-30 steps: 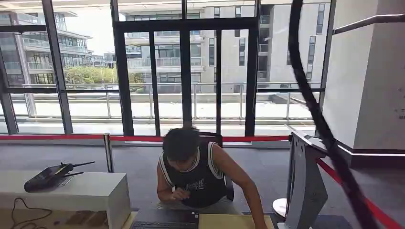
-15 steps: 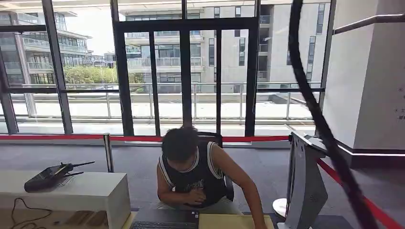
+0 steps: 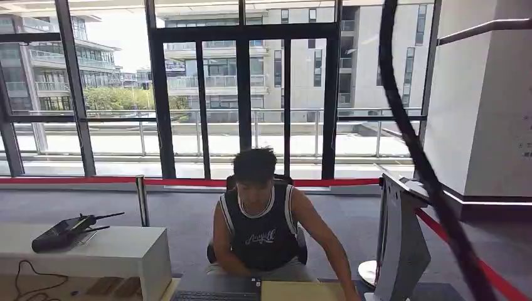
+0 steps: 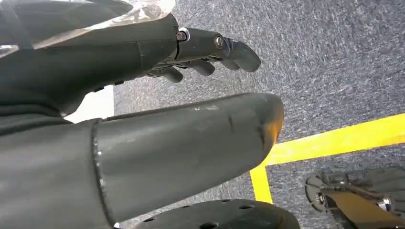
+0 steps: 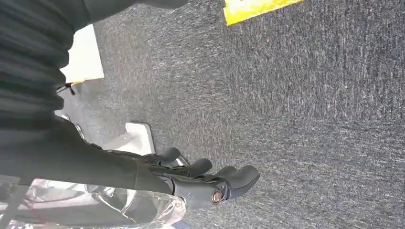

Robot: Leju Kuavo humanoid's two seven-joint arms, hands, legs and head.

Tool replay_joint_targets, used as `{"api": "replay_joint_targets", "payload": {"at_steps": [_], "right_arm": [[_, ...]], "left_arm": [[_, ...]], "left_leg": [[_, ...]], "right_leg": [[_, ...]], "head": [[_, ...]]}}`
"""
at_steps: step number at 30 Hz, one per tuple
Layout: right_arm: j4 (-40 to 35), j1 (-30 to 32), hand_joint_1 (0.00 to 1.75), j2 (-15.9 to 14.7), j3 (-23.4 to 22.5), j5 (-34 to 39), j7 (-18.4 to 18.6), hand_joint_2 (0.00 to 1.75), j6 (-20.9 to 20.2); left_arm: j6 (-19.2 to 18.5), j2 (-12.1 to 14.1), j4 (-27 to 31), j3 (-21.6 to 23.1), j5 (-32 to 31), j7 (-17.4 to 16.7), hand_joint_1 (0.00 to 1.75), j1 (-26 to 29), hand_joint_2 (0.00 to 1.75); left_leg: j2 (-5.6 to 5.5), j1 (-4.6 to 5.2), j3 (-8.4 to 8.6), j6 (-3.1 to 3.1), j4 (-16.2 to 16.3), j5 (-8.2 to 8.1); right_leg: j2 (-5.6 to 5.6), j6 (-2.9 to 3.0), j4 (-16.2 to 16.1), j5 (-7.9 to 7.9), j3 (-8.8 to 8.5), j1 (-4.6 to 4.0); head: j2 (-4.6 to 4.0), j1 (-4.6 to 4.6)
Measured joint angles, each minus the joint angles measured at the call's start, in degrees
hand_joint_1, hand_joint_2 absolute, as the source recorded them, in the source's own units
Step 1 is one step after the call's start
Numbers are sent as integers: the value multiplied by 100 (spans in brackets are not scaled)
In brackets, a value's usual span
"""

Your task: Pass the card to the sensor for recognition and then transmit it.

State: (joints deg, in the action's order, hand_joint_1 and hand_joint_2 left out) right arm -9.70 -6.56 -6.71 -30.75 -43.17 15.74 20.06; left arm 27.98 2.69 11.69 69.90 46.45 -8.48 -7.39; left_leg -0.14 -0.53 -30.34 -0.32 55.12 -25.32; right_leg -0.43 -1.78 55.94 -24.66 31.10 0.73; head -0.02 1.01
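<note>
My left hand (image 4: 157, 114) is dark grey: a thick, smooth thumb with a rounded tip, and slimmer, darker fingers (image 4: 239, 52) pinned with a silver screw. A ribbed grey cover sits behind it, under crinkled clear plastic. My right hand (image 5: 191, 183) matches: glossy dark fingers, a brass-coloured screw near their tips, clear plastic beside the wrist.

The person (image 3: 258, 219) wears a black sleeveless top with white trim and white lettering. A red barrier belt (image 3: 94, 180) runs behind. The white worktop (image 3: 119, 251) carries a black device (image 3: 63, 232). Grey speckled carpet (image 4: 334, 71) bears yellow tape lines (image 4: 334, 140). Both hands, left hand (image 4: 200, 52) and right hand (image 5: 200, 179), are dark grey.
</note>
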Motion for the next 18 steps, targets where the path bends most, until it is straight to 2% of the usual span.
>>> {"api": "replay_joint_targets", "payload": {"at_steps": [10, 13, 15, 18], "right_arm": [[0, 0, 0, 2, 0, 13, 22, 175, -7], [0, 0, 0, 4, 0, 215, -5, 175, 35], [0, -4, 0, 9, -61, 916, -292, 175, 185], [0, -34, 0, 2, -418, 2294, -1059, 175, 551]], "left_arm": [[11, 2, 0, 0, 0, 4, 0, 0, 0], [20, 2, 0, 0, -2, 13, 0, 0, 0], [20, 2, 0, 0, 0, 33, 0, 0, 0], [0, 2, 0, 0, 17, 44, 0, 2, 0]], "left_leg": [[0, 0, 0, 0, 0, 0], [0, 0, 0, 0, 0, 0], [0, 0, 0, 0, 0, 0], [0, 0, 0, 0, 0, 0]], "right_leg": [[0, 0, 0, 0, 0, 0], [0, 0, 0, 0, 0, -1], [0, 0, 0, 0, 0, -1], [0, 0, 0, 0, 0, -1]], "head": [[0, 0], [0, 0], [0, 0], [0, 0]]}}
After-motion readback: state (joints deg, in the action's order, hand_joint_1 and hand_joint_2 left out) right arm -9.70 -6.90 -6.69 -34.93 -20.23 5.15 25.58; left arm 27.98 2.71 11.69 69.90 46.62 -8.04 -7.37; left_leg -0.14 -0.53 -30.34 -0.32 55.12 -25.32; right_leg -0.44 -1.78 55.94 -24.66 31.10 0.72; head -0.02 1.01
